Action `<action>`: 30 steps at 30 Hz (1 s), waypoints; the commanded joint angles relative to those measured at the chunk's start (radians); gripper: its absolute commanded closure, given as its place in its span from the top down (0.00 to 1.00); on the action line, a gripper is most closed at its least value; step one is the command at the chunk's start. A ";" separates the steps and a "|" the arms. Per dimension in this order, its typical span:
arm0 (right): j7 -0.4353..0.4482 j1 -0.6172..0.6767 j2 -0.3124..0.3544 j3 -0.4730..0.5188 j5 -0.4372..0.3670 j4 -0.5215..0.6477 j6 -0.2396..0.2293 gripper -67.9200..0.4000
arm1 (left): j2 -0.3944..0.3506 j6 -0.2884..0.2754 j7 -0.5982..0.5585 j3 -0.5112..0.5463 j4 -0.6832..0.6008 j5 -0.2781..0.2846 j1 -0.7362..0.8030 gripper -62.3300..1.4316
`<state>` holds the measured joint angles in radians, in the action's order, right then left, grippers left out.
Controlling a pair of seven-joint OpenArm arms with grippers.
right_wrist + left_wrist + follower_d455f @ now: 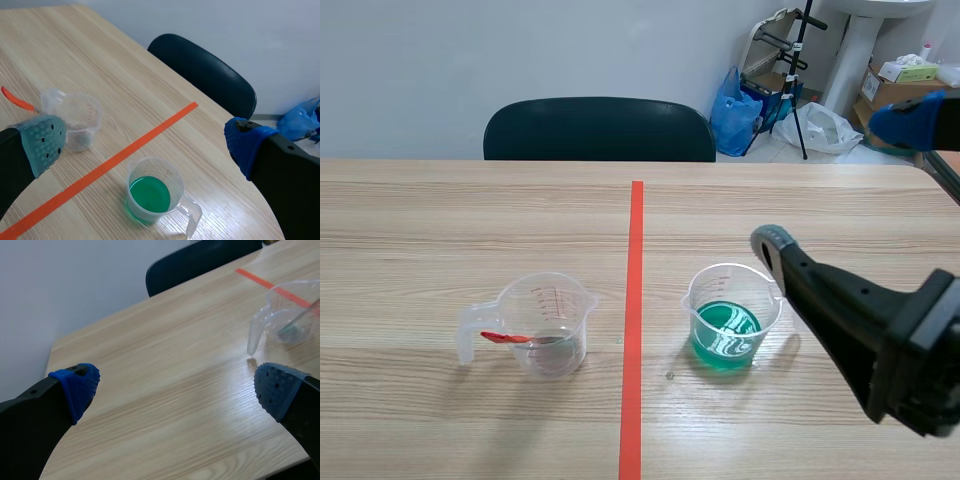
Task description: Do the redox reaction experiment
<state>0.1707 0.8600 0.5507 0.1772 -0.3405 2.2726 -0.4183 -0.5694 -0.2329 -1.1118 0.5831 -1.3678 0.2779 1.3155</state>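
Note:
A clear measuring cup (pixel 548 322) stands left of the tape line, with a red-handled spoon (pixel 505 338) resting in it. A second clear cup holding green liquid (pixel 725 320) stands right of the line. My right gripper (pixel 840 180) hangs open above and to the right of it; both fingertips are well above the cup's rim. In the right wrist view the green cup (pixel 150 192) sits below and between the wide-apart fingers of that gripper (pixel 145 145), and the spoon cup (pixel 75 117) is beyond one pad. My left gripper (pixel 175 390) is open over bare table, the spoon cup (pixel 285 315) well ahead to one side.
An orange-red tape line (pixel 634 320) runs down the table's middle. A dark chair (pixel 598 130) stands behind the far edge. Bags, boxes and a stand (pixel 800 70) clutter the floor at the back right. The table's edge (pixel 280 470) is near the left gripper.

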 commanded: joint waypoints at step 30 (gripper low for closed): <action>0.003 -0.010 -0.008 0.000 -0.003 0.010 -0.005 1.00 | 0.059 -0.011 0.219 -0.271 -0.423 -0.259 -0.061 1.00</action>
<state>0.1558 0.8593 0.5381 0.1764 -0.3367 2.2780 -0.4267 -0.5114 -0.2424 -0.8787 0.3069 -1.7710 0.0101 1.2488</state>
